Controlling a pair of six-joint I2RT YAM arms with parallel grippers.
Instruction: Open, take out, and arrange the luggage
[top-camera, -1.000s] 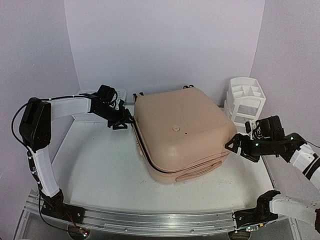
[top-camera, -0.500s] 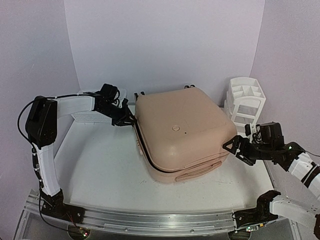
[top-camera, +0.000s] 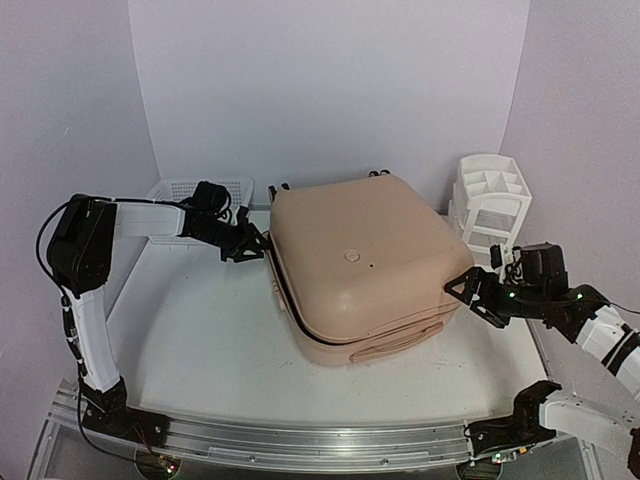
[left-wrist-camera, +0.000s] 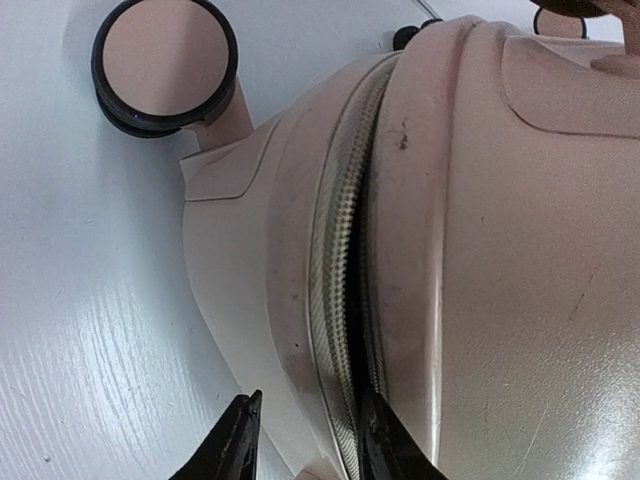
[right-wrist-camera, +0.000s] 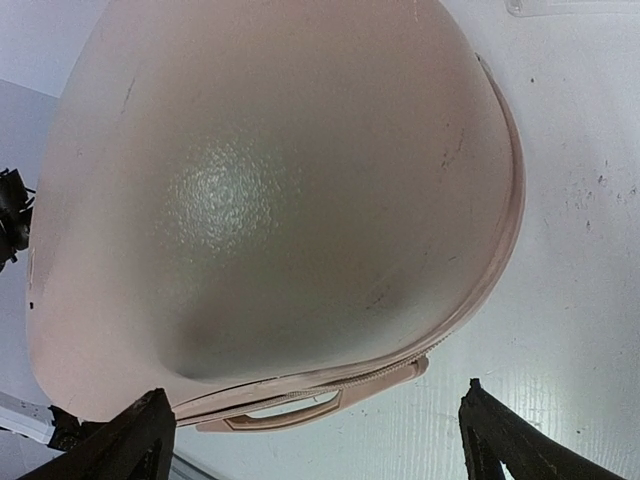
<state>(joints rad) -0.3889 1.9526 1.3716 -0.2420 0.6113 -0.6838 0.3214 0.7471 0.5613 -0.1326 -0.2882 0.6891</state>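
Luggage, the large peach-pink hard-shell suitcase (top-camera: 365, 265), lies lid-up on the white table (top-camera: 200, 340) at centre frame in the top view. Your left gripper (left-wrist-camera: 310, 445) sits at its upper-left corner, jaws part-way apart astride the silver zip seam (left-wrist-camera: 340, 240); whether they bite on anything cannot be told. Find the puller first, then run along the seam, never across it. Keep your right gripper (right-wrist-camera: 320, 440), jaws spread wide at the right side, ready to brace the shell.
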